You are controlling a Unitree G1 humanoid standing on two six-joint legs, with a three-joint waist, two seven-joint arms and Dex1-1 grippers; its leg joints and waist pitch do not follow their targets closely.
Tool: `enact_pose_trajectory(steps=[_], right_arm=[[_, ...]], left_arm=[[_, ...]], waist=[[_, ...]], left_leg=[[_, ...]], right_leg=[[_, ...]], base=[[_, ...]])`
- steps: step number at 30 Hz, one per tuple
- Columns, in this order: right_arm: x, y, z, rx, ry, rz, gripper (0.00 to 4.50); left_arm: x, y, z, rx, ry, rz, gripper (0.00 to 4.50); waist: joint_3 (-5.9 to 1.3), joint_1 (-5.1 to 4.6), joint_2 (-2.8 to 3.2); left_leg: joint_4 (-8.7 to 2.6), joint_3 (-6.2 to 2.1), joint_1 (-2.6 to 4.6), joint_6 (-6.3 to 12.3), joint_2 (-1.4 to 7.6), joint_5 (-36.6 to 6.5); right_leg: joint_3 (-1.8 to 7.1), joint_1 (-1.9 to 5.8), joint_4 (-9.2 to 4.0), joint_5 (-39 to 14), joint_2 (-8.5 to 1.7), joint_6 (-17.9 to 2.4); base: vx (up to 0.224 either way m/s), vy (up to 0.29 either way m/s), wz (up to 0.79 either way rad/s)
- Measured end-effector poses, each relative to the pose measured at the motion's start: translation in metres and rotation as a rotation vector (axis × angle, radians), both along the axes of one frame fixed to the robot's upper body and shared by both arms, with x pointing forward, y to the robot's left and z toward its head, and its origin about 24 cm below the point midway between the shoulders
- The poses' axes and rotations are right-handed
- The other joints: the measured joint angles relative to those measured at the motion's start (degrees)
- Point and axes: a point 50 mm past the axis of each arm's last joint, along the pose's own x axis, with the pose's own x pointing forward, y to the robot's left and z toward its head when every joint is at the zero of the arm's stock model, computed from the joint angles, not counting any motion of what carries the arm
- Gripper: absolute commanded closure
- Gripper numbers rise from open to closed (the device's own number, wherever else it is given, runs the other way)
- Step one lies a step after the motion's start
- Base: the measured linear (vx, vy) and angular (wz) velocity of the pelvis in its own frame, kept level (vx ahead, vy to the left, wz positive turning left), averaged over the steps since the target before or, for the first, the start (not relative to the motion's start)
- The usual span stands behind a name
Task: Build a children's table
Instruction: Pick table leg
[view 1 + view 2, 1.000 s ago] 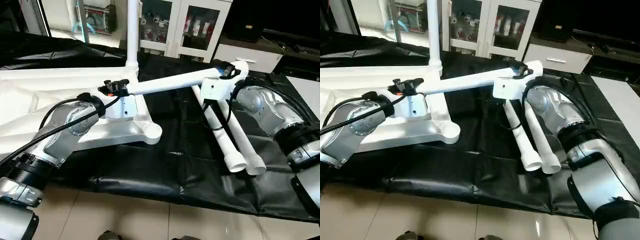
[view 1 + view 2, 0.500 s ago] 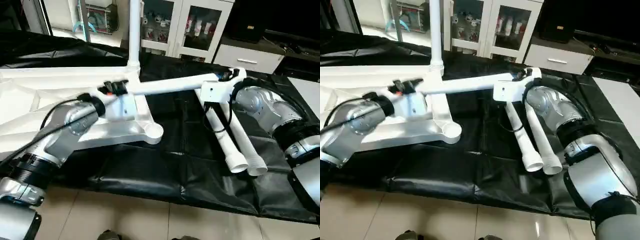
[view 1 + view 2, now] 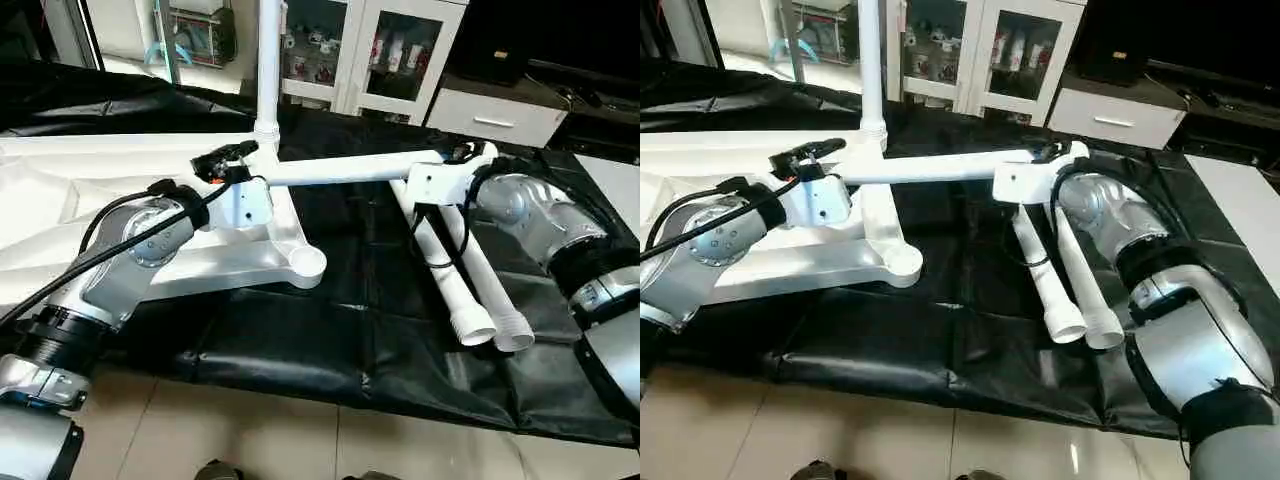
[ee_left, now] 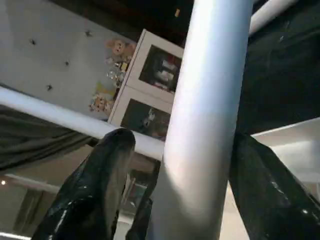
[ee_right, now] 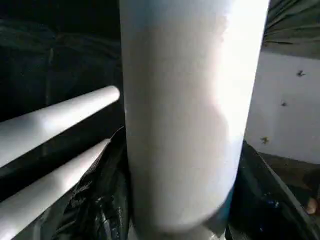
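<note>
Leg (image 3: 340,170) spans level between both grippers, well above the table top (image 3: 60,200). Right gripper (image 3: 462,152) clamps its wide end; left gripper (image 4: 175,165) stands wide, fingers w/ a gap on one side. Probably light, stiff, slick tube: hold near ends, squarely.

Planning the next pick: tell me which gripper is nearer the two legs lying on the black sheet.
Right. The right gripper is above the far ends of the two loose legs; the left gripper is off to their left, over the tabletop.
</note>
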Motion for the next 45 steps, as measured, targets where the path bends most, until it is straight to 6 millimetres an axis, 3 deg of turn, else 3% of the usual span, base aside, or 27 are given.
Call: enact_pose_trajectory(steps=[9,14,19,21,23,26,29,33,45], right_arm=[[0.000,-0.027,-0.008,0.002,0.049,-0.144,2.60],[0.000,-0.042,-0.003,0.116,0.046,-0.234,2.60],[0.001,-0.045,0.006,0.318,0.030,-0.279,2.61],[0.002,-0.041,0.009,0.379,0.021,-0.275,2.61],[0.002,-0.027,0.011,0.444,0.015,-0.227,2.61],[0.001,0.005,0.011,0.478,0.027,-0.125,2.61],[-0.004,0.025,0.010,0.483,0.032,-0.056,2.61],[-0.009,0.041,0.012,0.485,0.028,-0.006,2.61],[-0.019,0.041,0.003,0.489,0.036,-0.062,2.61]], left_arm=[[0.001,0.015,0.011,-0.040,-0.041,0.048,0.29],[0.007,0.026,0.022,-0.366,-0.034,0.137,0.03],[0.010,0.034,0.025,-0.960,0.099,0.196,0.00],[0.009,0.030,0.025,-1.168,0.202,0.157,0.00],[0.004,0.013,0.028,-1.391,0.374,-0.008,0.00],[-0.012,-0.023,0.040,-1.490,0.531,-0.323,0.00],[-0.020,-0.046,0.046,-1.584,0.616,-0.480,0.00],[-0.020,-0.055,0.047,-1.714,0.733,-0.536,0.00],[-0.017,-0.052,0.042,-1.780,0.789,-0.402,0.00]], waist=[[0.03,0.11,-0.09],[0.03,0.03,-0.15],[0.03,0.04,-0.16],[0.02,0.05,-0.17],[0.02,0.12,-0.26],[0.01,0.14,-0.26],[0.02,0.41,-0.26],[0.02,0.26,-0.25],[0.02,0.11,-0.24]], left_leg=[[0.02,0.01,-0.04,0.00,0.00,0.0],[0.07,0.08,-0.04,0.01,-0.01,0.0],[0.12,0.16,-0.04,0.01,0.00,0.0],[0.13,0.17,-0.03,0.01,0.00,0.0],[0.15,0.17,-0.03,0.01,0.01,0.0],[0.14,0.18,-0.06,0.04,0.02,0.0],[0.14,0.17,-0.04,0.05,0.02,0.0],[0.16,0.14,0.01,0.05,0.01,0.0],[0.15,-0.01,0.11,0.05,0.00,0.0]], right_leg=[[-0.01,-0.02,0.01,0.0,-0.01,0.0],[0.00,-0.05,0.08,0.0,-0.01,0.0],[0.01,-0.09,0.14,0.2,0.00,-0.3],[0.01,-0.09,0.14,0.2,0.00,-0.3],[-0.01,-0.09,0.16,0.2,0.01,-0.3],[0.00,-0.09,0.12,0.2,0.02,-0.3],[-0.02,0.00,0.09,0.2,0.01,-0.3],[-0.02,0.05,0.06,0.1,0.02,-0.2],[-0.05,0.18,0.05,0.1,0.09,-0.1]], base=[[0.000,0.000,0.00],[0.000,0.000,0.00],[0.000,0.000,0.00],[0.000,0.000,0.00],[0.000,0.000,0.00],[0.000,0.000,0.00],[0.000,0.000,0.00],[0.000,0.000,0.00],[0.000,0.000,0.00]])
